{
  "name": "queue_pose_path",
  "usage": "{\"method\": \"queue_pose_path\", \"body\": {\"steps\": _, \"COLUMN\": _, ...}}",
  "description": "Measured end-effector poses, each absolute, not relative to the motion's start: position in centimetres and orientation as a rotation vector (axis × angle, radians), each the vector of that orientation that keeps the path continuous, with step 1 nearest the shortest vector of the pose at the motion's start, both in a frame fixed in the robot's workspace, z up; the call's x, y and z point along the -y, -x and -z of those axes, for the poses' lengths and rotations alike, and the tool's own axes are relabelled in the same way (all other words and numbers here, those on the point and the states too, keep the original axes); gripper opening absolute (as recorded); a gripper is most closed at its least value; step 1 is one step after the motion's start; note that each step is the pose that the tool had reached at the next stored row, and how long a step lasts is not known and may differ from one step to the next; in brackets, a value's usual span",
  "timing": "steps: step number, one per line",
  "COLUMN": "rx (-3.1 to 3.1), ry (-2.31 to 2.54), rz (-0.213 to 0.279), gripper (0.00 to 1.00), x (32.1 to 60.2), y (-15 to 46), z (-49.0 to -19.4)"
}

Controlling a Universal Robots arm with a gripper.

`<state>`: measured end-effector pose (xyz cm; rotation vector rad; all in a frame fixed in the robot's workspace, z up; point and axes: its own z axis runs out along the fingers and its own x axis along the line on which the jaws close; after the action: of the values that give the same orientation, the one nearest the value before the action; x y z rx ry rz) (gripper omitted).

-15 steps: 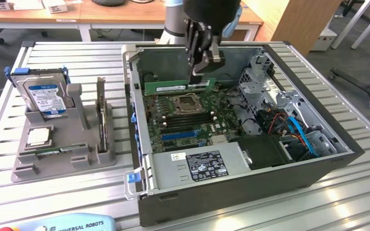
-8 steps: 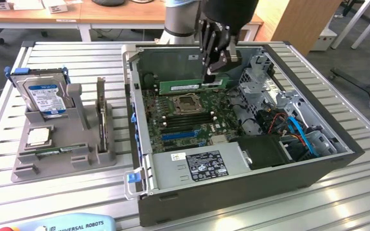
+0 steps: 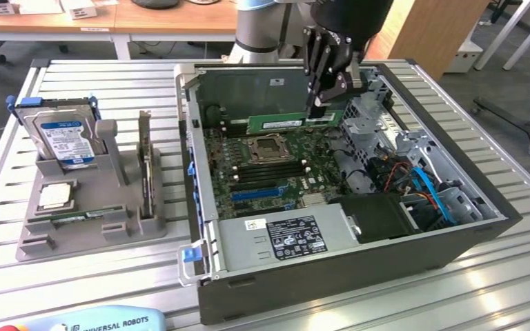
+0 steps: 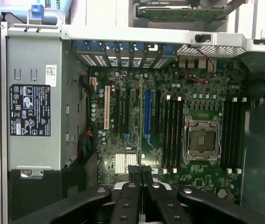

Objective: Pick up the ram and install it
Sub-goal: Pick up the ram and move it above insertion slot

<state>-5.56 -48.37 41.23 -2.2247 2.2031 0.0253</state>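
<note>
Your gripper (image 3: 319, 114) is clenched on the ram (image 3: 279, 123), fingers (image 4: 133, 176) pinched nearly together on the thin board near its end on the exterior view's right. You hold the stick level, long edge down, inside the open PC case (image 3: 339, 276), over the motherboard (image 3: 275, 176) just beyond the CPU socket (image 3: 267, 148). It runs parallel to the memory slots (image 4: 170, 133), probably so it can go straight down into one. It doesn't touch a slot yet; it's well above. On the bench (image 3: 486, 296), on the exterior view's left, there's a grey fixture (image 3: 35, 248) with the hard drive (image 3: 63, 138) standing upright, a dark card (image 3: 143, 162) on edge and another green stick (image 3: 76, 217) standing on its long edge. All are well apart from the gripper.
</note>
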Motion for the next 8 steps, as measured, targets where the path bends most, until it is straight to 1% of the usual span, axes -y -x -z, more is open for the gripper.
{"method": "queue_pose_path", "body": {"steps": 4, "rx": -2.203, "ry": 2.224, "rz": -0.025, "gripper": 0.12, "x": 48.23, "y": 5.57, "z": -41.22}}
{"method": "queue_pose_path", "body": {"steps": 8, "rx": -2.203, "ry": 2.224, "rz": -0.025, "gripper": 0.12, "x": 47.49, "y": 5.56, "z": -41.18}}
